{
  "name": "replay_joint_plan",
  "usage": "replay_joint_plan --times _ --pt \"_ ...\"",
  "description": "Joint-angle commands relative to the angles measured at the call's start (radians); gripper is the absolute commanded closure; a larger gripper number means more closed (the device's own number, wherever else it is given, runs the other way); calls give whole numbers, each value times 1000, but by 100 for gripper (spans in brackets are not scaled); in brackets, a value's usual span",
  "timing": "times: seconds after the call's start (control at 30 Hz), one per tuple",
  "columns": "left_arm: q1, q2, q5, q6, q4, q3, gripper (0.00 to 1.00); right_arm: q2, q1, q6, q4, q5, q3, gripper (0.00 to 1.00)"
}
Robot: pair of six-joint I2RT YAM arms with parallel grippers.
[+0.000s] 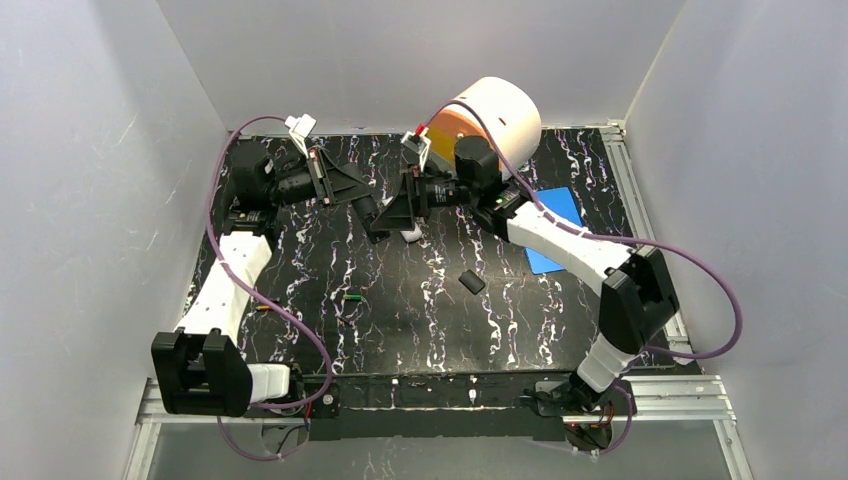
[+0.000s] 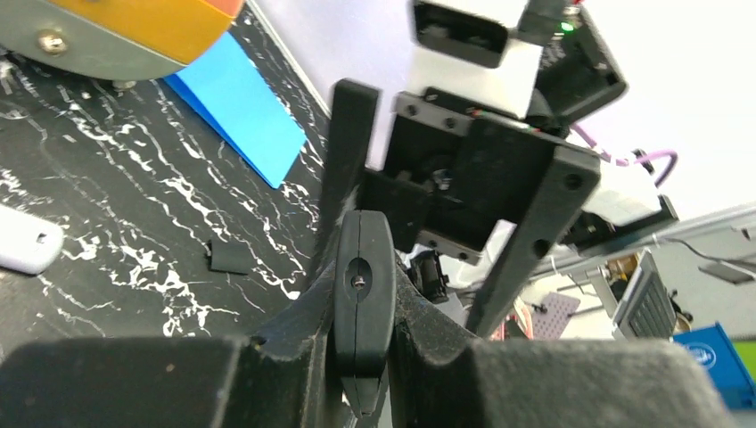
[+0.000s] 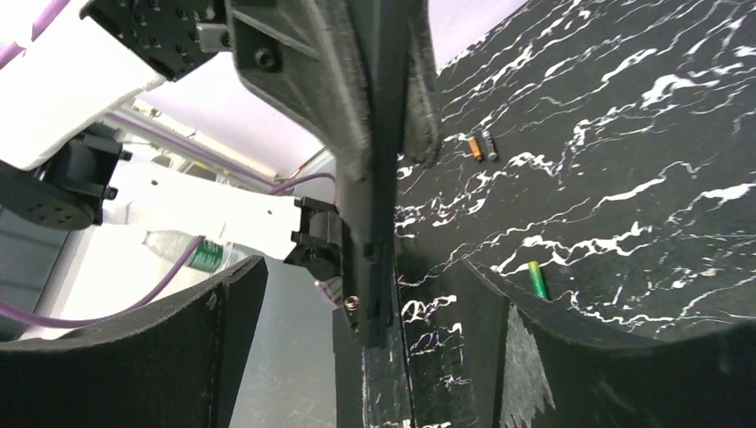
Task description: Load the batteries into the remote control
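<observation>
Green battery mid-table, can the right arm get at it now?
Probably yes. The green battery lies alone on open table, and the right gripper is open and empty; it only has to pull clear of the black remote the left gripper holds.

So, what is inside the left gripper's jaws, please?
A slim black remote, seen edge-on, is clamped between the left gripper's fingers. Its broad faces are only partly covered by those fingers, and the upper one shows in the top view.
</observation>
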Motion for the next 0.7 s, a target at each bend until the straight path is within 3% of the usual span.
replay_joint_plan --times 0.0,0.1,0.2,0.3,0.43,0.57,0.67 --pt "-16 -25 123 -29 96 49 100 30 8 23 126 -103 64 19" --pt "-25 -17 136 -76 165 48 100 53 8 176 307 -146 40 36" --pt "-25 -15 115 -125 208 50 100 94 8 414 551 -176 13 66" --pt "-26 -26 65 -186 247 45 84 116 6 523 686 -145 -5 83" --pt "-25 -51 -6 -255 283 37 68 113 2 518 679 -65 -17 91" --pt "-25 -58 -37 -290 310 32 69 109 -3 543 715 -6 -44 95" --pt "-25 -55 -45 -292 316 22 75 109 -11 574 759 15 -69 95"
